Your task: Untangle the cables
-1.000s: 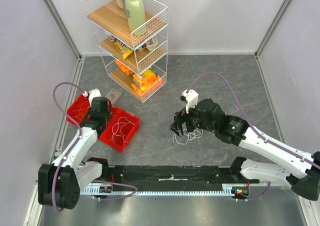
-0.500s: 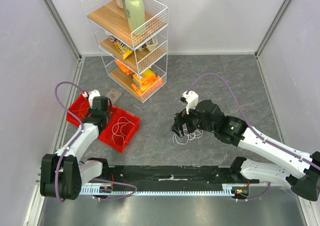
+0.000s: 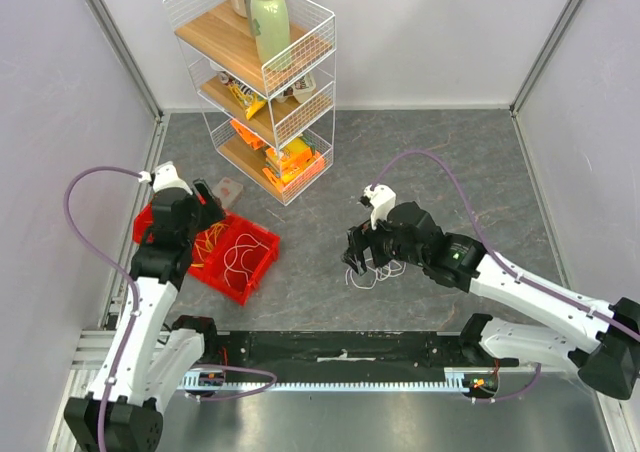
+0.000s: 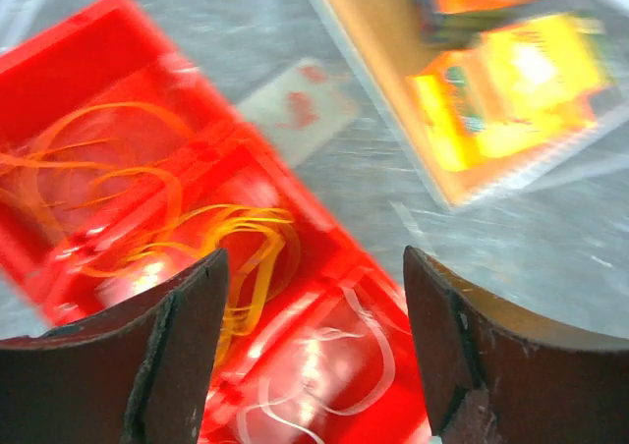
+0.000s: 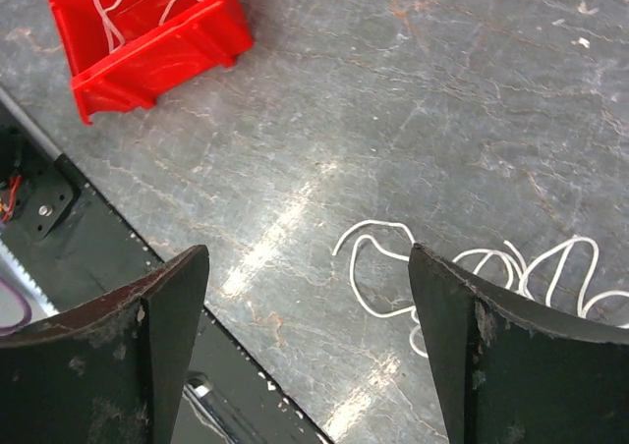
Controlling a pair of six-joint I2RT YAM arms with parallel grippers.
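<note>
Left hand (image 4: 313, 267) rose, opened over red bins (image 3: 262, 268); grey marbled tabletop (image 3: 420, 162).

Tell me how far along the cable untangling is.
Done: thin orange wires and some thin white wires lie in separate compartments of the red plastic bins. In hand: nothing; the left tool is open above the bins, the right tool open over the grey table. Left: a loose tangle of white wires lying there.

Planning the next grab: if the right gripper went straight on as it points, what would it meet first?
Likely the bare grey tabletop, the white cable lying below the open right gripper; depth is unclear.
</note>
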